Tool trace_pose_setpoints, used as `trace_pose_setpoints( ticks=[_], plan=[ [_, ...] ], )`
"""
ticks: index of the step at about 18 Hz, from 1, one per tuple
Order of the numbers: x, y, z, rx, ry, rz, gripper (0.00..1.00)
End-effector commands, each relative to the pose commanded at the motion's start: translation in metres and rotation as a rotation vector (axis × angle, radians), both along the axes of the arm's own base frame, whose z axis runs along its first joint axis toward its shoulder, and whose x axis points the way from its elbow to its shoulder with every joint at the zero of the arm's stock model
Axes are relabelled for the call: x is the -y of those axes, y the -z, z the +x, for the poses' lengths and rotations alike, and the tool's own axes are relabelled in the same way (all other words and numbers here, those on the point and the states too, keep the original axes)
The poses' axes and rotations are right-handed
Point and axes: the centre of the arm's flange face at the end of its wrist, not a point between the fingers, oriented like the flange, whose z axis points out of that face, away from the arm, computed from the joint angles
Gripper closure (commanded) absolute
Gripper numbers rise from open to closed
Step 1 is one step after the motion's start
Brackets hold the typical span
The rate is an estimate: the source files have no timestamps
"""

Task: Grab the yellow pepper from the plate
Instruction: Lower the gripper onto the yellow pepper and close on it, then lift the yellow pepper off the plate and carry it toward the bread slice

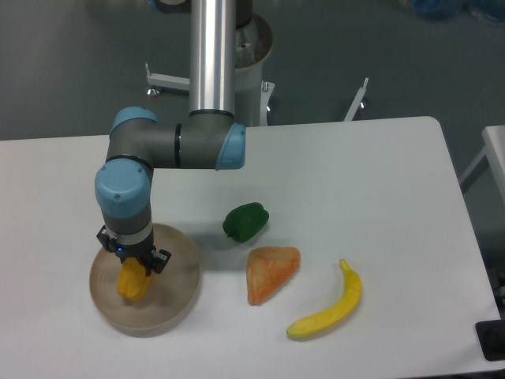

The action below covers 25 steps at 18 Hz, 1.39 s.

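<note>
The yellow pepper (131,283) lay inside the plate (178,294), left of its middle, at the near-left of the table (379,197). The gripper (134,266) stood directly above it, the pepper's top tucked between the 2 fingers. Its long axis ran near-to-far. Whether the fingers actually clamped it was unclear.

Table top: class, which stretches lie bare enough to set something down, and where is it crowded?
Bare: the table behind the green pepper, and right of the banana. Crowded: the plate, where the hand meets the yellow pepper, and around the wedge.
</note>
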Motion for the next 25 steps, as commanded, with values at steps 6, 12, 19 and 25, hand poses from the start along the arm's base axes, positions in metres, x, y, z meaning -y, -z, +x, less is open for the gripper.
trace_pose_setpoints(
  ticks=[6,12,19,25],
  plan=[
    [0.013,-0.049,-0.060,-0.048,0.008,0.055,0.53],
    [0.051,-0.079,-0.161,-0.087,0.075,0.053,0.53],
    [0.087,-0.087,-0.250,-0.136,0.206,0.058,0.53],
    [0.104,-0.087,-0.286,-0.158,0.218,0.051,0.53]
  ],
)
